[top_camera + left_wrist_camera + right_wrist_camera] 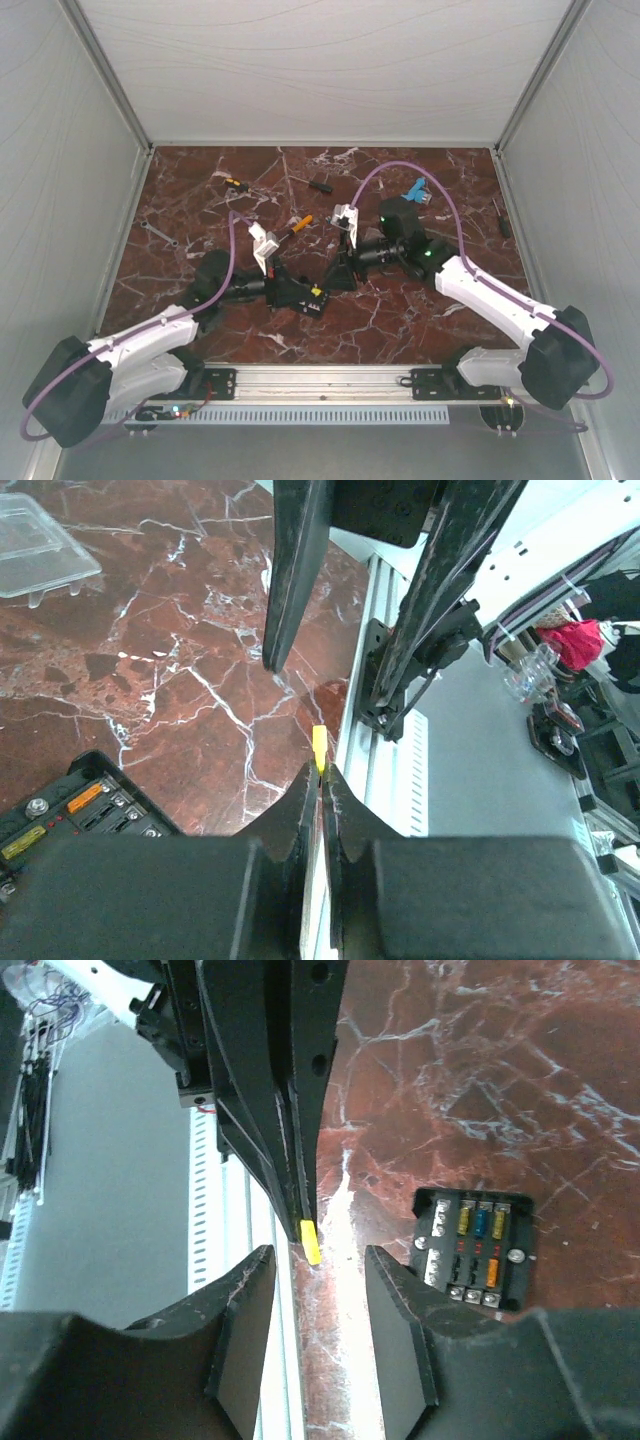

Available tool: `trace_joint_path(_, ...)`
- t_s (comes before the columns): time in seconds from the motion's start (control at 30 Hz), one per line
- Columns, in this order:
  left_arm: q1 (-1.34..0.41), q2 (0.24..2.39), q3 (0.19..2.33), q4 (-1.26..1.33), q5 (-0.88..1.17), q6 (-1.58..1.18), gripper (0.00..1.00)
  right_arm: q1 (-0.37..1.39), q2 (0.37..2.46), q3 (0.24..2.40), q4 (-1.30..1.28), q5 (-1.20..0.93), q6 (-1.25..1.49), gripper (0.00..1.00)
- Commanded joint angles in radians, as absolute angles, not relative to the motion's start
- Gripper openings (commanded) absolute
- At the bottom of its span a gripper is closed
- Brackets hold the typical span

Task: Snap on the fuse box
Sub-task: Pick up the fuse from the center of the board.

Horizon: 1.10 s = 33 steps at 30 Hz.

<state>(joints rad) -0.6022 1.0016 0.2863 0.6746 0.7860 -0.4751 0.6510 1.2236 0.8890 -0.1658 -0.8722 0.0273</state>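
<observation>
My left gripper (320,780) has its jaws clenched on a small yellow fuse (319,746), which sticks out just past the tips. My right gripper (318,1265) faces it from the other side. Its jaws are released and spread, one on each side of that fuse, and I cannot see either finger touching it.

The small black square plastic fuse box (475,1250) lies flat on the red-brown marble worktop (400,320), just to the near side of where my two grippers meet. It is uncovered, with rows of yellow, blue and orange fuses showing. The clear square plastic lid (40,540) lies apart from it on the marble, cut off by the edge of the left wrist view.

A pale metal rail (320,380) runs along the near edge. Well beyond me at the far side lie an orange-handled screwdriver (297,225), a blue plastic clip (417,190) and a small grey spanner (158,233).

From above, the box is hard to tell from my black fingers. My left wrist view shows only one corner of it, and my left finger covers its near edge.
</observation>
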Motion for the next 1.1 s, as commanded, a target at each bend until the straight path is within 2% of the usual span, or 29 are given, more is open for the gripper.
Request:
trace_joint_path(0.0, -0.597, 1.006, 0.319, 0.783, 0.861, -0.495, 0.0, 0.685, 1.245, 0.935, -0.208, -0.93, -0.035, 0.36)
trace_joint_path(0.43, -0.597, 1.013, 0.313, 0.82, 0.895, -0.518, 0.0, 0.715, 1.278, 0.957, -0.221, -0.945, -0.048, 0.11)
trace_joint_path(0.57, -0.597, 1.02, 0.314, 0.824, 0.9, -0.524, 0.0, 0.72, 1.28, 0.959, -0.227, -0.959, -0.055, 0.0)
trace_joint_path(0.7, -0.596, 1.021, 0.313, 0.816, 0.886, -0.535, 0.0, 0.726, 1.281, 0.96, -0.246, -0.945, -0.075, 0.0)
trace_joint_path(0.77, -0.596, 1.013, 0.313, 0.771, 0.835, -0.533, 0.06, 0.726, 1.276, 0.956, -0.254, -0.901, -0.083, 0.0)
trace_joint_path(0.87, -0.595, 0.984, 0.306, 0.66, 0.708, -0.529, 0.29, 0.726, 1.274, 0.945, -0.271, -0.784, -0.099, 0.0)
trace_joint_path(1.07, -0.587, 0.916, 0.29, 0.398, 0.409, -0.566, 0.39, 0.739, 1.324, 0.921, -0.28, -0.53, -0.12, 0.0)
